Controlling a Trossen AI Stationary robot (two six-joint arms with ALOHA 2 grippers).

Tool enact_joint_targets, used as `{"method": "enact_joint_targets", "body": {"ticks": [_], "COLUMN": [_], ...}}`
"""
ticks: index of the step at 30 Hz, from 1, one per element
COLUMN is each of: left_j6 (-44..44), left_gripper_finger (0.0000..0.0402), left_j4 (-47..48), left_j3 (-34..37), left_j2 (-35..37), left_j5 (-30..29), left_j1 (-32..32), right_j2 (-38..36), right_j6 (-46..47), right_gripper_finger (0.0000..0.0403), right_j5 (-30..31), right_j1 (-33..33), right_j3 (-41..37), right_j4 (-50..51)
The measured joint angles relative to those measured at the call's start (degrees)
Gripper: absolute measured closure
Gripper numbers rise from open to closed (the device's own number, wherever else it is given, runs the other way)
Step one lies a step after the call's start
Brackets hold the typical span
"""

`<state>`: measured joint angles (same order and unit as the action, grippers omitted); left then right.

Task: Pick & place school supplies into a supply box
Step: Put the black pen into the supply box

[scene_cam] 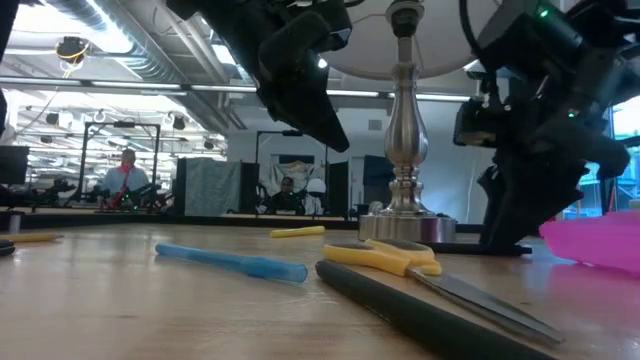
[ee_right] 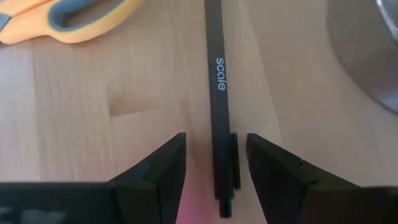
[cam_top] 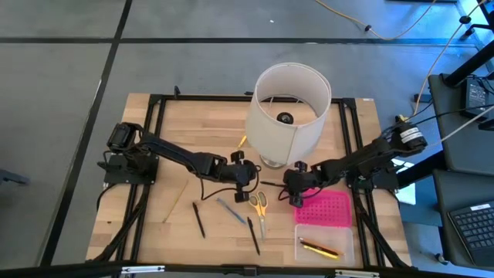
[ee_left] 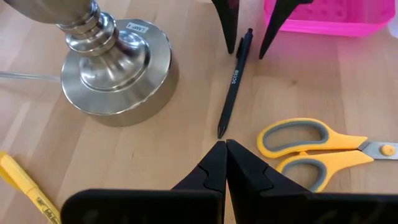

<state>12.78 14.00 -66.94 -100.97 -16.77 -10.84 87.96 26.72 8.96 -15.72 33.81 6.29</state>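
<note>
Wooden desk [cam_top: 193, 123] carries a lamp [cam_top: 287, 116] centre, scissors [cam_top: 258, 207], pens [cam_top: 198, 219] below, pink box [cam_top: 324, 208] lower right.

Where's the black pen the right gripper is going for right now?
The black pen lies flat on the table between the open fingers of the right gripper, beside the pink box lid, with the scissors and lamp base close by.

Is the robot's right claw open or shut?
Open. The right gripper has its fingers spread either side of a black pen.
</note>
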Motion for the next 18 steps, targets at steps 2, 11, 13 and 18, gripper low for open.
{"method": "enact_joint_targets", "body": {"ticks": [2, 11, 13, 18], "left_j6": [-0.01, -0.02, -0.02, -0.02], "left_gripper_finger": [0.0398, 0.0398, 0.0398, 0.0398], "left_j4": [0.01, 0.0, 0.0, 0.0], "left_j3": [0.0, 0.0, 0.0, 0.0], "left_j2": [0.0, 0.0, 0.0, 0.0], "left_j5": [0.01, -0.03, -0.03, -0.03], "left_j1": [0.01, 0.0, 0.0, -0.01], "right_j2": [1.07, 2.5, 2.53, 2.54], "right_j6": [-0.1, -0.55, -1.79, -2.97], "right_gripper_finger": [0.0234, 0.0324, 0.0346, 0.0367], "right_j5": [-0.38, 1.36, 1.47, 1.52], "right_j1": [0.29, 0.34, 0.34, 0.34], "right_j3": [0.59, 2.7, 2.81, 2.85], "right_j4": [0.28, 4.66, 4.7, 4.76]}}
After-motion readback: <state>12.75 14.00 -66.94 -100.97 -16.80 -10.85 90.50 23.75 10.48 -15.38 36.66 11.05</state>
